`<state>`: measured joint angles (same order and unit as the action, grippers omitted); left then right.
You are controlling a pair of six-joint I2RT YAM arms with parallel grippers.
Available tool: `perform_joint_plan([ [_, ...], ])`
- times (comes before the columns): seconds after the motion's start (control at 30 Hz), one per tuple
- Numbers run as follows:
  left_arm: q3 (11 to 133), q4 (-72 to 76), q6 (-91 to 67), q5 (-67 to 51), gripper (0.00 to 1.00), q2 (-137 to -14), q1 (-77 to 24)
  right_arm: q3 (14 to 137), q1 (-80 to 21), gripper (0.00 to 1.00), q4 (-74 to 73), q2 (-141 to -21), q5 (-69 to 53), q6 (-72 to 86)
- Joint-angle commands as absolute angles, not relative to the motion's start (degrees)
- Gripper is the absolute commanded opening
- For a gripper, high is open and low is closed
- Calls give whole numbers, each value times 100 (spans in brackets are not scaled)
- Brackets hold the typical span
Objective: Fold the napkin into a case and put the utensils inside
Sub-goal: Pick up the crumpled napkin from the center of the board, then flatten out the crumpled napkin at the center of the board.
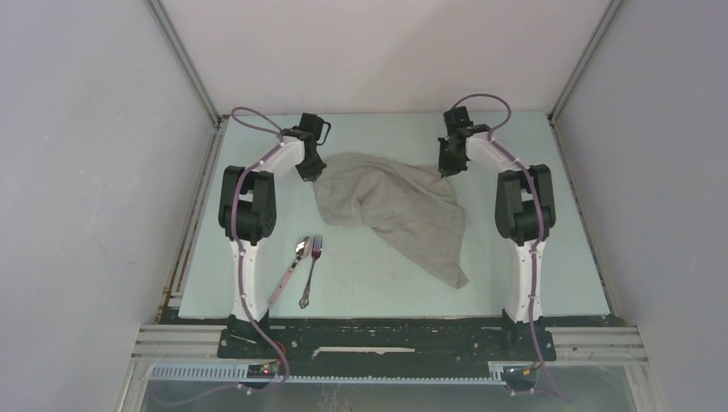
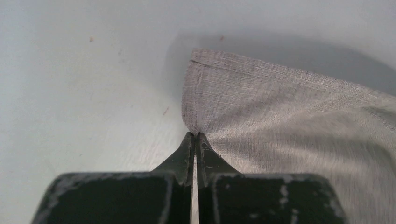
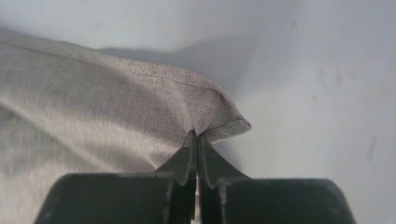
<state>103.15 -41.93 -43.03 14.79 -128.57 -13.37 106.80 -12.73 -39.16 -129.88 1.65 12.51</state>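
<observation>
spoon (image 1: 290,271) and fork (image 1: 311,271) lay side by side on table (image 1: 378,292), near left | left gripper (image 2: 195,136) was pinched closed on napkin (image 1: 395,206) far-left corner | napkin was crumpled at middle | right gripper (image 3: 196,135) was clamped on its far-right corner

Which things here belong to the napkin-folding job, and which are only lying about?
For the job: napkin, pinched by left gripper and right gripper; spoon; fork.
Only surroundings: table; walls.
</observation>
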Motion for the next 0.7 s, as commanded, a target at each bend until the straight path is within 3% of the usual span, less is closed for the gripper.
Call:
perform_joint_plan([
  [0.0,10126,-3681,-3415,1727,0,-11539,-1544,9883,-1168,0,-3344,-11006,319,1329],
  [0.17,9853,-3536,-2836,2163,0,-10043,-2132,8903,-1150,0,-3273,-9179,529,1357],
  [0.3,9540,-3393,-2694,1845,0,-8765,-2596,8316,-1173,0,-3393,-7691,578,1438],
  [0.67,8532,-2418,-1886,1899,0,-6048,-4196,7900,-1745,0,-3409,-4343,765,1473],
])
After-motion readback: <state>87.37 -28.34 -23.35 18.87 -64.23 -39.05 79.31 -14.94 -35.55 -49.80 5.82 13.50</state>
